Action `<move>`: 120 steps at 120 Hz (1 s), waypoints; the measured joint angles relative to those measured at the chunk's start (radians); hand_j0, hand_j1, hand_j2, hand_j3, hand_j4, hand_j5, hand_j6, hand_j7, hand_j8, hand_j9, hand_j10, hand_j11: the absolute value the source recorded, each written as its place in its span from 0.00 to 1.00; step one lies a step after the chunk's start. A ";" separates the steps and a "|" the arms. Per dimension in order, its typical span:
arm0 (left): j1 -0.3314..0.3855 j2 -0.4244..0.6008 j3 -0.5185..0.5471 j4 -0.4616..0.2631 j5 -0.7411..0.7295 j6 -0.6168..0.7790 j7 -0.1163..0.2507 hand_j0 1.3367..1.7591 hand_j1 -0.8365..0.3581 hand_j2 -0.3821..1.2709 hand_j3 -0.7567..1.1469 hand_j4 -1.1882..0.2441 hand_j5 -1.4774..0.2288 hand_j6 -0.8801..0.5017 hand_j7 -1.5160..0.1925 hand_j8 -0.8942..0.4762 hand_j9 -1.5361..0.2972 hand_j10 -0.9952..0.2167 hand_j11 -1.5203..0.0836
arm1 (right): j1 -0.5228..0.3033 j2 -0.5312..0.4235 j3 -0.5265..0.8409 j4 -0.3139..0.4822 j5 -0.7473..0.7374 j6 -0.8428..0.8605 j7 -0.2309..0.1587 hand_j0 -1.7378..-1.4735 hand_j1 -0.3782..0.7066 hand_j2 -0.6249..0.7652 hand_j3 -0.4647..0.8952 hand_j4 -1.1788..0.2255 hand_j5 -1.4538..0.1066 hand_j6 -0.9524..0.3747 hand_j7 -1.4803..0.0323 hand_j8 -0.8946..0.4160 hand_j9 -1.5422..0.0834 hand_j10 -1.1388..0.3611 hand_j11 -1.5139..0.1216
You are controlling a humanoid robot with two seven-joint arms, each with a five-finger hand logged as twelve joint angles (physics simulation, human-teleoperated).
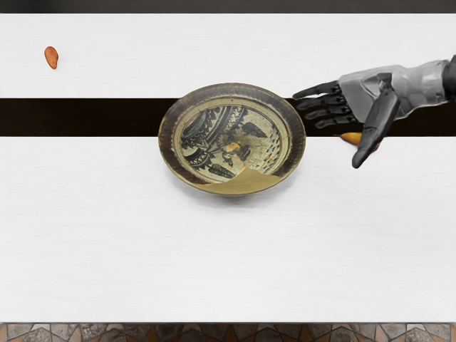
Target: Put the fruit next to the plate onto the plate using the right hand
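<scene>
Reach step. Right hand [360, 100] hovers, fingers spread, gripping nothing, over the fruit [348, 137], which lies at 3 o'clock of the plate [168, 135], partly hidden. Next you should lower, close round it, then lift.

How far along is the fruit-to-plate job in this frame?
Done: only the approach; the right hand sits over the orange fruit beside the plate. In hand: the fingers are open, with no grasp visible. Left: grasping, lifting and placing the fruit on the plate, which holds no fruit.
</scene>
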 joint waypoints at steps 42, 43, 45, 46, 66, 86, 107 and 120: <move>0.008 0.000 0.000 0.000 0.000 0.000 0.000 0.76 0.99 0.23 0.40 0.83 0.87 0.64 0.89 0.65 0.84 0.82 0.95 | 0.339 0.151 -0.463 0.048 -0.137 -0.402 0.000 0.30 0.06 0.44 0.34 0.81 0.90 0.69 0.95 0.66 0.92 0.74 0.90; 0.008 0.000 0.000 0.000 0.000 0.000 0.000 0.76 0.99 0.23 0.40 0.83 0.87 0.64 0.89 0.65 0.84 0.82 0.95 | 0.345 0.154 -0.471 0.048 -0.137 -0.410 0.000 0.30 0.06 0.44 0.34 0.81 0.90 0.69 0.95 0.66 0.92 0.74 0.90; 0.008 0.000 0.000 0.000 0.000 0.000 0.000 0.76 0.99 0.23 0.40 0.83 0.87 0.64 0.89 0.65 0.84 0.82 0.95 | 0.355 0.159 -0.489 0.047 -0.139 -0.427 0.000 0.30 0.06 0.44 0.34 0.81 0.90 0.69 0.95 0.66 0.92 0.74 0.90; 0.008 0.000 0.000 0.000 0.000 0.000 0.000 0.76 0.99 0.23 0.40 0.83 0.87 0.64 0.89 0.65 0.84 0.82 0.95 | 0.359 0.161 -0.497 0.047 -0.140 -0.435 0.000 0.30 0.06 0.44 0.34 0.81 0.90 0.69 0.95 0.66 0.92 0.74 0.90; 0.008 0.000 -0.001 0.000 0.000 0.000 0.000 0.76 0.99 0.23 0.40 0.83 0.87 0.64 0.89 0.65 0.84 0.82 0.95 | 0.439 0.219 -0.661 0.041 -0.151 -0.587 0.000 0.30 0.06 0.45 0.34 0.82 0.91 0.69 0.95 0.66 0.92 0.74 0.90; 0.008 0.000 0.000 0.000 0.000 0.000 0.000 0.76 0.99 0.23 0.40 0.83 0.87 0.64 0.89 0.65 0.84 0.82 0.95 | 0.474 0.299 -0.814 0.039 -0.153 -0.706 0.000 0.30 0.06 0.45 0.34 0.82 0.91 0.69 0.95 0.66 0.92 0.74 0.90; 0.008 0.000 0.000 0.000 0.000 0.000 0.000 0.76 0.99 0.23 0.40 0.83 0.87 0.64 0.89 0.65 0.84 0.82 0.95 | 0.501 0.339 -0.930 0.033 -0.153 -0.783 0.000 0.30 0.06 0.45 0.34 0.82 0.91 0.69 0.95 0.66 0.93 0.74 0.90; 0.008 0.000 0.000 0.000 0.000 0.000 0.000 0.76 0.99 0.23 0.40 0.83 0.87 0.64 0.89 0.65 0.84 0.82 0.95 | 0.508 0.380 -0.980 0.000 -0.151 -0.823 0.000 0.30 0.06 0.45 0.34 0.82 0.91 0.69 0.95 0.66 0.93 0.74 0.90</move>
